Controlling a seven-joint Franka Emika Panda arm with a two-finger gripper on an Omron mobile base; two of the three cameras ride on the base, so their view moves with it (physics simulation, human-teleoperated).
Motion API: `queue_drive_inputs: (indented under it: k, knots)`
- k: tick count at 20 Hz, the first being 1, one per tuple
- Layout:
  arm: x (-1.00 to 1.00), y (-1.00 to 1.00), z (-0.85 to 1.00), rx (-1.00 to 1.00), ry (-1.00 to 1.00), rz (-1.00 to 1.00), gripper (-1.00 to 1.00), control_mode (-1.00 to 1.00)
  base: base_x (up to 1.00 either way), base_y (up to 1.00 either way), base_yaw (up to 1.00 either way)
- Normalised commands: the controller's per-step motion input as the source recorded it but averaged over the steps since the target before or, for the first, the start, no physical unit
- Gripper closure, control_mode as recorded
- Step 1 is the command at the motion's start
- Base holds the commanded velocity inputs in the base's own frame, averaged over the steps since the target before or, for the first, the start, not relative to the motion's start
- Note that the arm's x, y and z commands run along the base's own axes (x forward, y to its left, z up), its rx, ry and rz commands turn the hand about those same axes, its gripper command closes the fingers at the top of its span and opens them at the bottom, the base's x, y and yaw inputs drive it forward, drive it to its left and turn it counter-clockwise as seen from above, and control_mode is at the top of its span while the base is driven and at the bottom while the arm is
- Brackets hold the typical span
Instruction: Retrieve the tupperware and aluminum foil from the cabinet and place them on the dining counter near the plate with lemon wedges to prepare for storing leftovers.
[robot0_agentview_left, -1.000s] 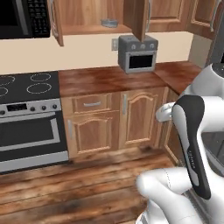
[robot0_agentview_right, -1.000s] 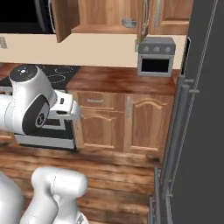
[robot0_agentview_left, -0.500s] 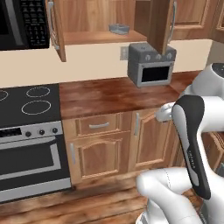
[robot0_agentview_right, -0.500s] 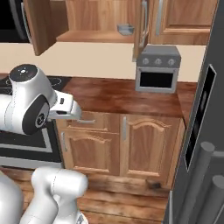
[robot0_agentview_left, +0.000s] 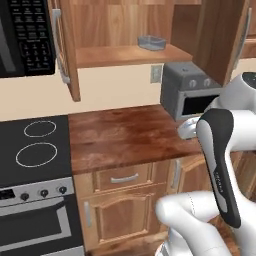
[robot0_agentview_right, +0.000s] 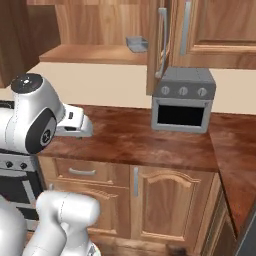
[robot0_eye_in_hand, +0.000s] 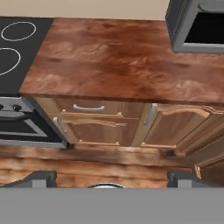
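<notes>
The tupperware (robot0_agentview_left: 151, 42) is a small grey translucent box on the plank shelf of the open cabinet (robot0_agentview_left: 120, 56), toward the shelf's right end. From the right base view the tupperware (robot0_agentview_right: 136, 44) sits just left of the cabinet's open door (robot0_agentview_right: 161, 47). My gripper (robot0_eye_in_hand: 111, 180) is open with nothing between its fingertips (robot0_eye_in_hand: 41, 178). It hangs low in front of the worktop, well below the shelf. The aluminum foil, the dining counter and the plate with lemon wedges are out of view.
A grey toaster oven (robot0_agentview_left: 192, 95) stands on the wood worktop (robot0_eye_in_hand: 118, 61) under the cabinet's right door (robot0_agentview_left: 220, 35). A black stove (robot0_agentview_left: 35, 150) lies to the left, with a microwave (robot0_agentview_left: 25, 35) above it. Drawers and doors with metal handles (robot0_eye_in_hand: 89, 107) front the worktop.
The whole picture has shifted and grown: the base has driven closer to the cabinet and worktop. The gripper stays open, and the tupperware has not moved on its shelf.
</notes>
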Motion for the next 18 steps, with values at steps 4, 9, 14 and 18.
queue_drive_inputs:
  k: [4, 9, 14, 18]
  knots:
    - [0.00, 0.00, 0.00, 0.00, 0.00, 0.00, -1.00, 1.00, 0.96, -0.16, 0.00]
    - [0.00, 0.00, 0.00, 0.00, 0.00, 0.00, -1.00, 1.00, 0.83, -0.20, 0.00]
    - [0.00, 0.00, 0.00, 0.00, 0.00, 0.00, -1.00, 1.00, 0.70, -0.25, 0.00]
    - [0.14, -0.09, 0.08, 0.00, -0.11, 0.02, -1.00, -1.00, 0.24, -0.14, 0.00]
